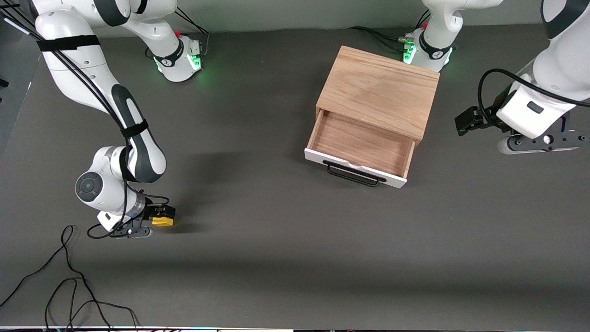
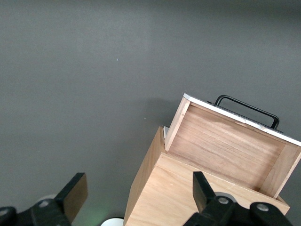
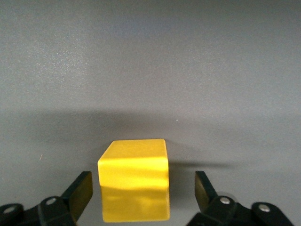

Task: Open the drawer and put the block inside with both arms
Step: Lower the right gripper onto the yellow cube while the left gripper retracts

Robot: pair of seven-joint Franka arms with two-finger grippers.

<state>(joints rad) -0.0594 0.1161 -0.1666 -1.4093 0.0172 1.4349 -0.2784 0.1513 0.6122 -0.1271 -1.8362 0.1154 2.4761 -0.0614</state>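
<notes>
The yellow-orange block [image 1: 162, 221] rests on the dark table at the right arm's end. My right gripper [image 1: 156, 216] is down around it. In the right wrist view the block [image 3: 134, 183] sits between the two fingers [image 3: 80, 190] with a gap on each side, so the gripper [image 3: 141, 188] is open and not touching it. The drawer [image 1: 362, 143] stands pulled out of the light-oak box [image 1: 378, 90], its wood interior empty and its black handle [image 1: 352, 174] facing the front camera. My left gripper [image 1: 468, 121] waits open in the air beside the box. The left wrist view shows the box [image 2: 188, 197] and the drawer [image 2: 225, 146] past my left gripper [image 2: 138, 190].
Loose black cables [image 1: 69, 276] lie on the table near the front edge at the right arm's end. Both arm bases [image 1: 179, 57] stand along the edge farthest from the front camera. Bare table spreads between the block and the drawer.
</notes>
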